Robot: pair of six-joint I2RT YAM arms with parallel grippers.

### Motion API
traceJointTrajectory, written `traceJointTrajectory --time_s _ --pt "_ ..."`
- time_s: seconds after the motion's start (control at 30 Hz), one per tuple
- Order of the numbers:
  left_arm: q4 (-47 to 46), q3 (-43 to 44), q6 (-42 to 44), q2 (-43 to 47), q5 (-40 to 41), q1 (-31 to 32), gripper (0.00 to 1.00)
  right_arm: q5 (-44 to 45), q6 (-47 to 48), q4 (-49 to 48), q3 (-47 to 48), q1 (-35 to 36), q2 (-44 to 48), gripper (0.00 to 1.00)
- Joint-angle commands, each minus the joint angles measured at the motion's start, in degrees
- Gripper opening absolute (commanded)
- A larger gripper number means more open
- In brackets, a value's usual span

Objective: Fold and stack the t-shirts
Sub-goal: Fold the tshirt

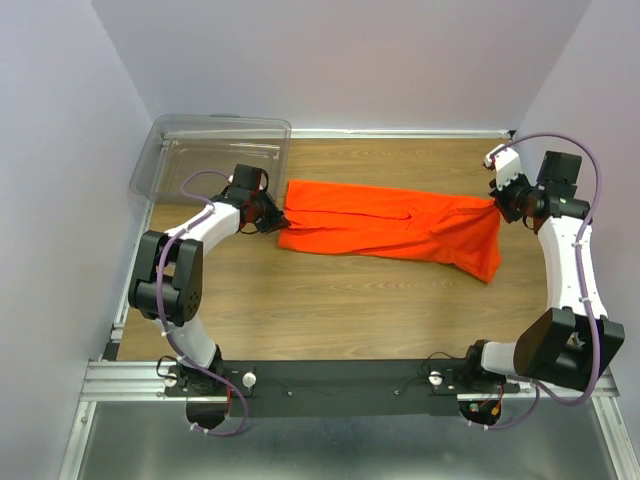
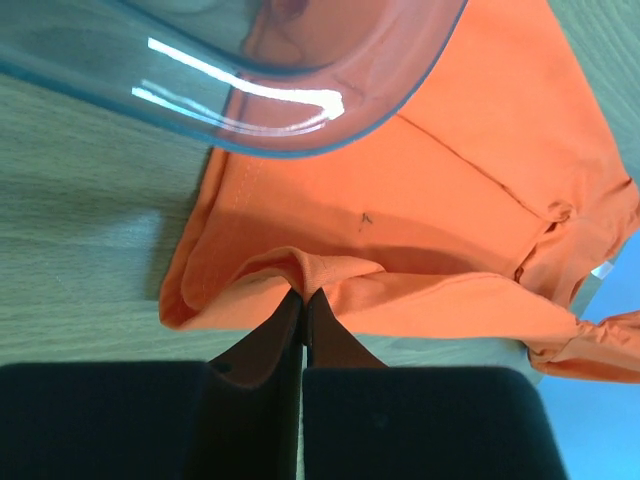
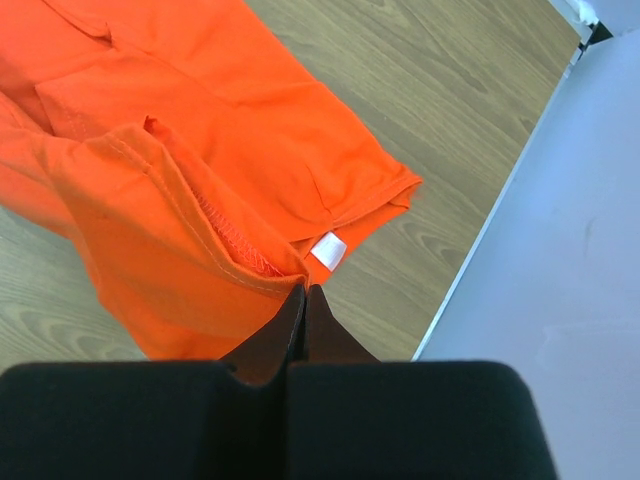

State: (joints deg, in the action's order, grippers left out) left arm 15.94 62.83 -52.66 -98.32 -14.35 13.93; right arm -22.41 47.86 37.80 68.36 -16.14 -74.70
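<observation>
Here the shirt lies stretched across the far middle of the table, folded lengthwise. We see the left end effector pinched closed on a tuck of its left edge, and the right end effector closed on a hem at the other end, near the tag. If we pull too hard, a thin pinch could slip and the fold collapse. The left end could also snag the clear bin close by. The table is wood-grain, boxed by pale walls.
</observation>
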Motion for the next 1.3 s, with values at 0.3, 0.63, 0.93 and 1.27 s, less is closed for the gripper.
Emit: traceJointTrajectory --time_s 0.3,0.63,0.93,1.27 --pt "1.63 3.44 1.78 -1.87 3.27 -0.49 0.06 -3.69 -0.31 -1.50 2.48 -0.47 -3.00 0.01" --pt "0.76 3.27 3.27 -1.78 2.58 -0.49 0.09 -4.65 -0.57 -1.50 3.36 -0.38 -3.97 0.01" --pt "-1.44 1.25 5.55 0.50 -0.50 -0.49 0.43 -5.88 -0.57 -1.41 3.10 -0.47 -4.58 0.01" --pt "-12.77 -8.23 8.09 15.23 -10.08 0.22 0.53 -8.34 -0.31 -1.41 3.36 -0.47 -5.63 0.01"
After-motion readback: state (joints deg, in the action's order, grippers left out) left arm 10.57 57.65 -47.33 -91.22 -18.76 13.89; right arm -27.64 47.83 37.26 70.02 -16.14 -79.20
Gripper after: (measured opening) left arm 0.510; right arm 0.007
